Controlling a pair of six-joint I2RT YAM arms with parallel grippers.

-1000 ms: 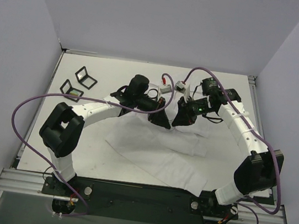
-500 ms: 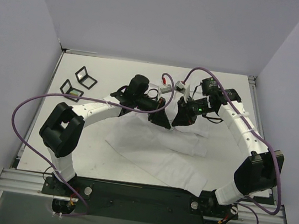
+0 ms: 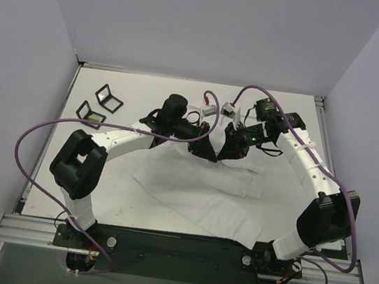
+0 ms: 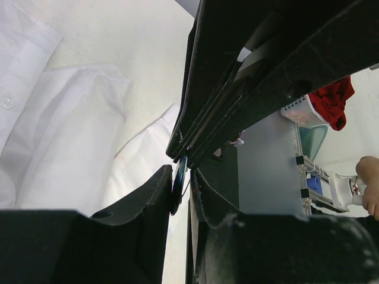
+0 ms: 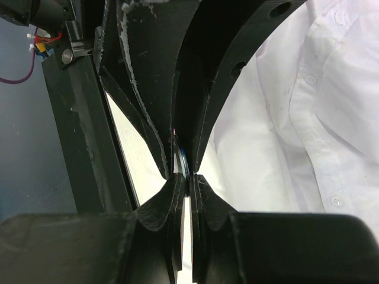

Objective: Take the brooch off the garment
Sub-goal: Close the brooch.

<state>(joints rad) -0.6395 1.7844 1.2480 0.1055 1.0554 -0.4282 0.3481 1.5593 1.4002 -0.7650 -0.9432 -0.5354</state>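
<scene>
On the table (image 3: 140, 93), a big white garment (image 3: 196, 192), spread out and a bit crumpled, right in the middle. Lies flat between the two arms. Small round buttons (image 5: 336, 201) in a row down its front.

Above the far part of the garment, both grippers, tip to tip.

Right gripper (image 5: 185, 184): fingers pressed tight together, pinching the edge of the brooch (image 5: 182, 160). A small, thin, dark thing with a blue rim, seen from the side. Looks to be up in the air, with the white cloth lower down behind it.

Left gripper (image 4: 183, 183): fingers a little bit apart, one on each side of the brooch. Touches it on one side, or very nearly. On the other side, a thin strip of light between finger and brooch.

At the far left of the table, two little black frames (image 3: 109, 97), side by side, well apart from the garment. Purple cables (image 3: 43, 128) looping over both arms.
</scene>
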